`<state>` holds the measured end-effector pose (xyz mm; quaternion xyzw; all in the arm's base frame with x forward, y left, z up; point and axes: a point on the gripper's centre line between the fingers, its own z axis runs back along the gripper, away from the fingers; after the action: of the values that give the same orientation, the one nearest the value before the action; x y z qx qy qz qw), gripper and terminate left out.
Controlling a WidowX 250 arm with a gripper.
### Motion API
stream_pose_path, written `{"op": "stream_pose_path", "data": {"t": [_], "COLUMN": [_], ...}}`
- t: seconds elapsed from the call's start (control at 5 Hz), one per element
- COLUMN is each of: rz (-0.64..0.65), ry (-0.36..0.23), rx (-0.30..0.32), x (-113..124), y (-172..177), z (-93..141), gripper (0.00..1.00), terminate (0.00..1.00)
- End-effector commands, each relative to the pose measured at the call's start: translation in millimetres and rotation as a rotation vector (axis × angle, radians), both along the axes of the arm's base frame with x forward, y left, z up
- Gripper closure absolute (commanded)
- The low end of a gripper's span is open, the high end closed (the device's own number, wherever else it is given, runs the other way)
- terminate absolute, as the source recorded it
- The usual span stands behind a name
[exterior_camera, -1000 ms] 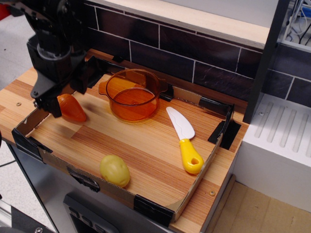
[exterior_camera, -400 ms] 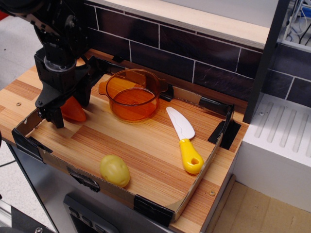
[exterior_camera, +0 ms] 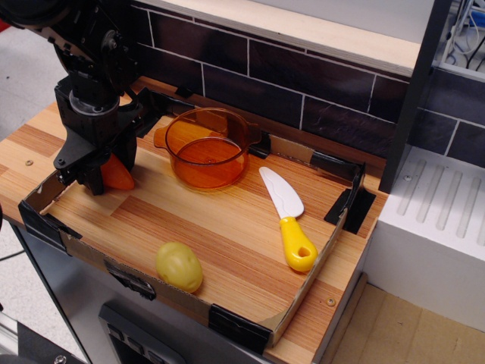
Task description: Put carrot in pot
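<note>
The orange toy carrot (exterior_camera: 118, 174) lies on the wooden board at the left, near the tray's left wall. My black gripper (exterior_camera: 111, 171) is lowered over it, with a finger on each side, and hides most of it. I cannot tell whether the fingers press on the carrot. The translucent orange pot (exterior_camera: 206, 147) stands upright and empty just right of the gripper, at the back of the board.
A yellow-green toy potato (exterior_camera: 179, 266) lies near the front edge. A white toy knife with a yellow handle (exterior_camera: 288, 220) lies right of the pot. A low cardboard wall (exterior_camera: 47, 194) rims the board, and a dark brick wall stands behind.
My gripper has come down from above the carrot and now straddles it. The fingers have drawn slightly closer together. The carrot has stayed in place.
</note>
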<state>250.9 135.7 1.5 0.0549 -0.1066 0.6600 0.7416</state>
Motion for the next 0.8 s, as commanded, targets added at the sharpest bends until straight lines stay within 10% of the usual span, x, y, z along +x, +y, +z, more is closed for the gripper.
{"op": "stream_pose_path", "data": {"t": [0.0,0.6], "rz": [-0.029,-0.109], "ry": [-0.045,-0.106], "rx": [-0.019,-0.086], "x": [-22,8], "y": [-11,-65], "z": [34,89], "gripper": [1.00,1.00], "terminate": [0.00,0.00]}}
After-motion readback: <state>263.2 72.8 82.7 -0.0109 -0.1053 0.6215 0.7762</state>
